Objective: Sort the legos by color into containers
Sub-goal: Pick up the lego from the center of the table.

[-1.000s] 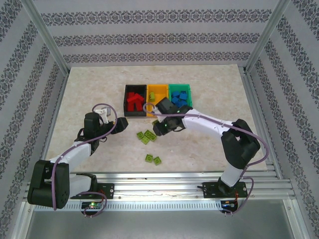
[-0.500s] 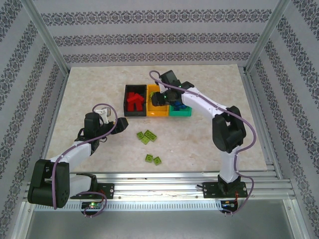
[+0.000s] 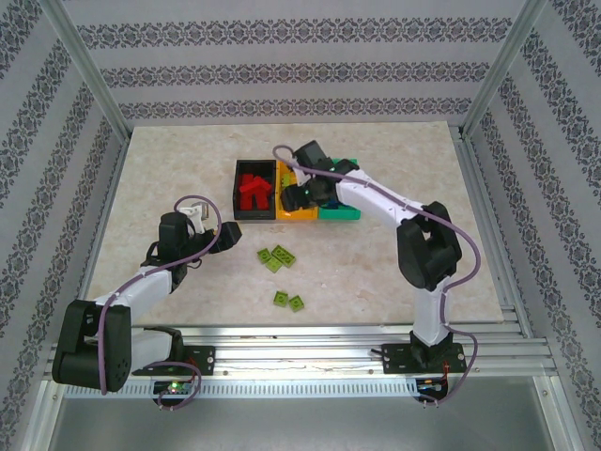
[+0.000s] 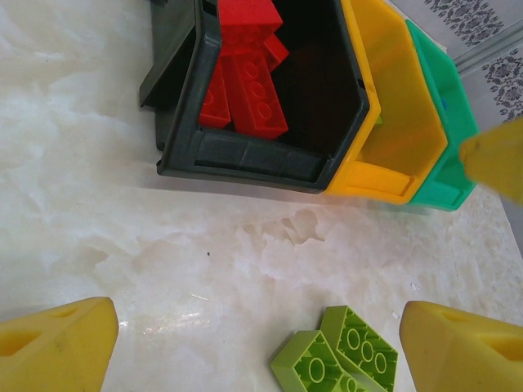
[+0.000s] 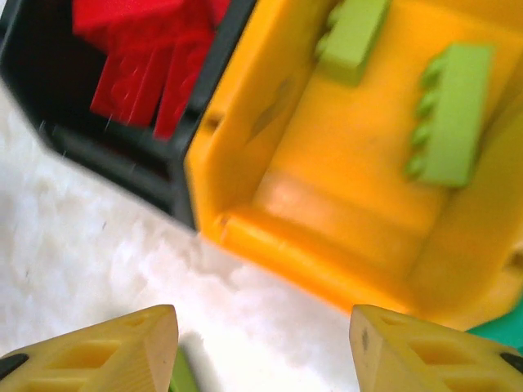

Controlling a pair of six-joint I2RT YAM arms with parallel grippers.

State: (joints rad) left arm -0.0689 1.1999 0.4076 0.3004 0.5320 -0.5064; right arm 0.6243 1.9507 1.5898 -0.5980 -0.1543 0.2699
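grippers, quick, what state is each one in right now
Left gripper: open, holding nothing.
Right gripper: open, holding nothing, above the orange-yellow bin.

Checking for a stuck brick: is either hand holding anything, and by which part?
Nothing is held: left hand and right hand both stand open, nothing between their fingers.

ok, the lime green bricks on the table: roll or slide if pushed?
Probably slide, not roll: the lime green bricks lie flat, studs down, on the smooth table. Likely stiff and light: small moulded plastic. Glossy sides might slip in a loose grip.
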